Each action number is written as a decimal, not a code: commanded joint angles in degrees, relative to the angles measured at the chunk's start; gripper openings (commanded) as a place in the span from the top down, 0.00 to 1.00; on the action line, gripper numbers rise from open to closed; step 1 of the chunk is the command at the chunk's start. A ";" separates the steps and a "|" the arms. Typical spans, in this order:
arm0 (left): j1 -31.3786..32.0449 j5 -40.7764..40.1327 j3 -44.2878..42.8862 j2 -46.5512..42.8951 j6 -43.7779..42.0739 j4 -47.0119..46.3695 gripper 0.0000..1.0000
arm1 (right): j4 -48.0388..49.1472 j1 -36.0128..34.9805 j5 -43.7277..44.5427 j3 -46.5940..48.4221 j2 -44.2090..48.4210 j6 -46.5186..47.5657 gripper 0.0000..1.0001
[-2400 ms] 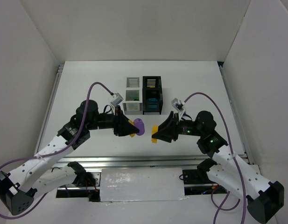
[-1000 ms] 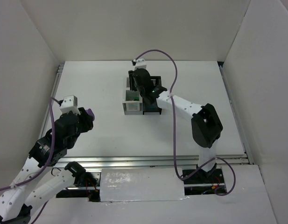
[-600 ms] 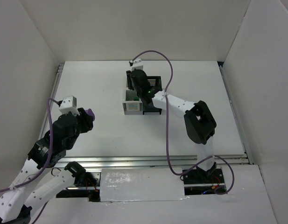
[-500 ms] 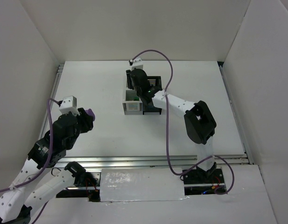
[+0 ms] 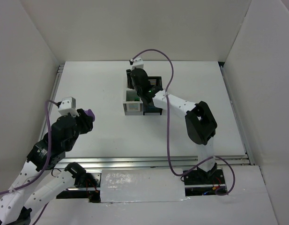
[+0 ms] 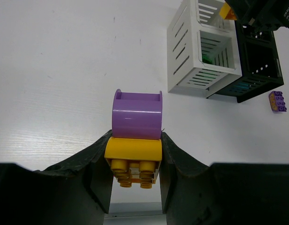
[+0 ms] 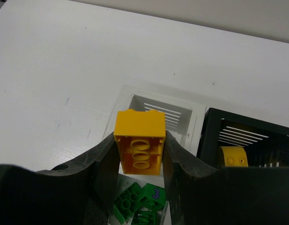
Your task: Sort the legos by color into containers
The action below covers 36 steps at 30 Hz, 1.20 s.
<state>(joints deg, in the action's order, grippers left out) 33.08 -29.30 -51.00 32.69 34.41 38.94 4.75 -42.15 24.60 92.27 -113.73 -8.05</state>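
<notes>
**Inspector:** Status of the left claw (image 6: 135,145)?

**Clerk:** Clamped by both sides on a yellow brick (image 6: 133,151), with a purple brick (image 6: 137,115) stacked on top. Held off the desk (image 5: 205,93) close to the left edge, toward the near-left corner, well apart from the bins.

**Inspector:** And the right claw (image 7: 140,140)?

**Clerk:** Clamped on a second yellow brick (image 7: 139,125), hollow underside turned to the wrist camera. Positioned at the block of four bins (image 5: 133,107), above the far white bin (image 7: 159,112), not touching it.

**Inspector:** Location of the block?

**Clerk:** Mid-desk, nearer the far edge than the near edge. Two white bins on the left, two black on the right, joined wall to wall.

**Inspector:** Contents noted?

**Clerk:** In the near white bin (image 6: 205,63), green bricks (image 7: 134,200), one with a spot of purple on it. In the far black bin (image 7: 256,136), a yellow piece (image 7: 233,157). Something teal glimpsed through the slats of the near black bin (image 6: 256,70); shape not made out.

**Inspector:** Anything loose?

**Clerk:** One small purple-and-yellow brick (image 6: 277,101), flat on the desk near the near black bin, apart from it. Found in the left wrist view only.
</notes>
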 commanded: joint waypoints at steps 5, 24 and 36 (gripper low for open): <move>-0.30 -0.94 0.20 -0.26 -1.54 -3.08 1.00 | 0.34 -0.04 -2.44 0.81 6.23 -2.40 1.00; -8.72 1.22 -1.46 5.01 -3.91 -7.73 1.00 | -23.53 1.10 -13.18 -8.43 33.13 -12.44 1.00; -27.54 17.26 -30.99 37.61 -3.04 -11.68 1.00 | -21.46 16.30 -25.90 -2.79 29.09 -7.67 1.00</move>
<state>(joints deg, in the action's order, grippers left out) 7.62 -17.37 -77.43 66.28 30.35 30.74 -18.35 -27.38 5.34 88.14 -83.15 -17.32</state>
